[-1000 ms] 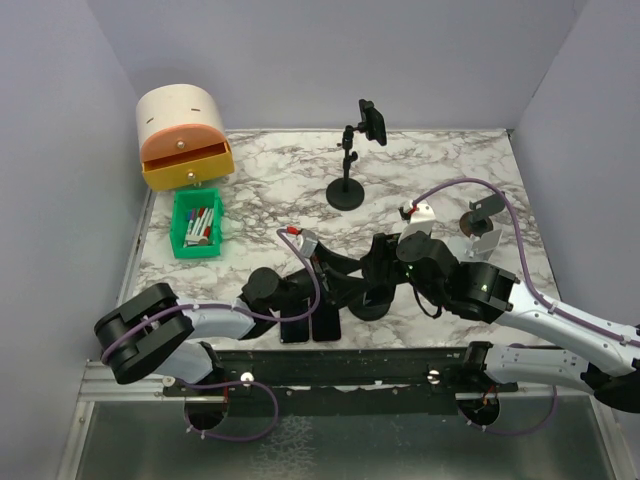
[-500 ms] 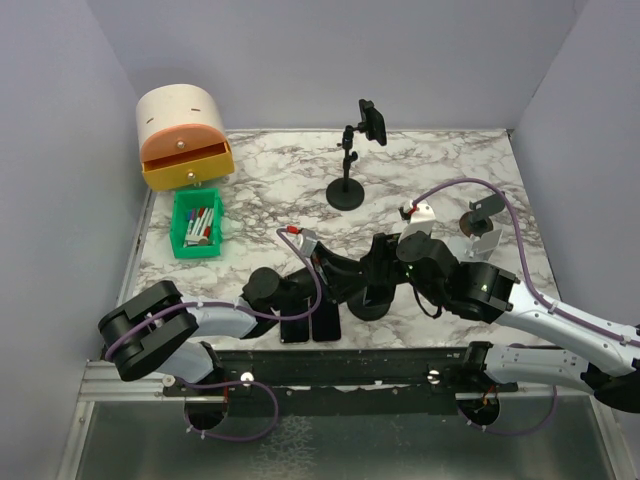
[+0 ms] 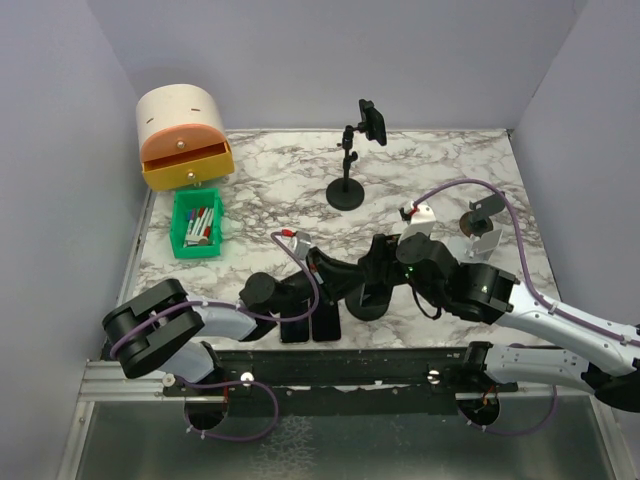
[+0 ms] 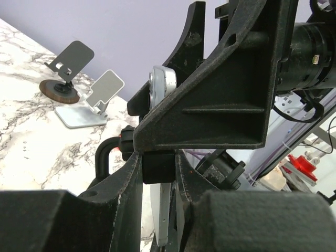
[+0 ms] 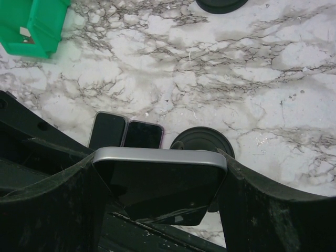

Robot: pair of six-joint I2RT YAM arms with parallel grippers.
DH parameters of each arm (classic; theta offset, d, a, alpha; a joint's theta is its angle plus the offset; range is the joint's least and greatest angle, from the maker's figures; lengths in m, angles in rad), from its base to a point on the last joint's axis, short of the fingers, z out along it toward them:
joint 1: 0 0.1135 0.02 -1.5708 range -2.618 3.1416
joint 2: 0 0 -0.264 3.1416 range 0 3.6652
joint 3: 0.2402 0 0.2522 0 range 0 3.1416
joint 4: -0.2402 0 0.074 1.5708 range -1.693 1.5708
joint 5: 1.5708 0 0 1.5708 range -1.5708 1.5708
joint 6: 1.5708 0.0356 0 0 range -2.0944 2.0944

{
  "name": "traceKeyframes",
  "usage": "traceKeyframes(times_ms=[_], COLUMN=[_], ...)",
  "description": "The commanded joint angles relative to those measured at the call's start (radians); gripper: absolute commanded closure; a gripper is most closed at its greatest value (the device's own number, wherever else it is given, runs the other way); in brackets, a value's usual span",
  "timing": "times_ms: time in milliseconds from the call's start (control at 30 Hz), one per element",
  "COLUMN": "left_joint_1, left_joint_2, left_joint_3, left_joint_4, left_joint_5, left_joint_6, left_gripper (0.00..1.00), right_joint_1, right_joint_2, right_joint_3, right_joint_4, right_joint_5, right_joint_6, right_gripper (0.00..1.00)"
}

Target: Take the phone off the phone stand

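A silver-edged phone (image 5: 160, 178) with a dark screen sits between the fingers of my right gripper (image 5: 160, 184), which is shut on its two long sides. Below it is the round black base of the phone stand (image 5: 202, 142). In the left wrist view my left gripper (image 4: 159, 173) presses both fingers against a black block of the stand's clamp (image 4: 159, 167). The phone's silver edge (image 4: 164, 210) runs down just behind that block. From above, both grippers meet over the stand (image 3: 368, 300) near the table's front; the phone is mostly hidden there.
Two dark phones (image 5: 107, 128) (image 5: 143, 135) lie flat side by side near the front edge. A second tall stand (image 3: 347, 190) holding a phone (image 3: 373, 122) stands at the back. A green bin (image 3: 197, 222), an orange drawer box (image 3: 183, 138) and two small stands (image 3: 485, 225) are also there.
My left gripper has closed from wide open onto the stand's clamp. The right gripper and the phone have not moved.
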Motion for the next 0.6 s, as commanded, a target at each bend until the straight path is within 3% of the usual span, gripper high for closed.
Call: traceKeyframes(times_ms=[0,167,567], left_joint_1=[0.025,0.048,0.054], left_joint_2=[0.039,0.135,0.135], left_joint_3=[-0.061,-0.085,-0.054], left_joint_4=[0.173,0.349,0.353], left_joint_5=[-0.029,-0.023,-0.007], left_joint_6=[-0.073,-0.174,-0.233], left_gripper=[1.00,1.00,1.00], right_joint_1=[0.001,0.001,0.001], right_joint_2=[-0.040,-0.067,-0.140], right_joint_3=[-0.018,-0.055,-0.132], right_joint_4=[0.042,0.069,0.139], right_joint_5=[0.017,0.017,-0.029], right_joint_6=[0.049,0.072,0.077], right_gripper=[1.00,1.00,1.00])
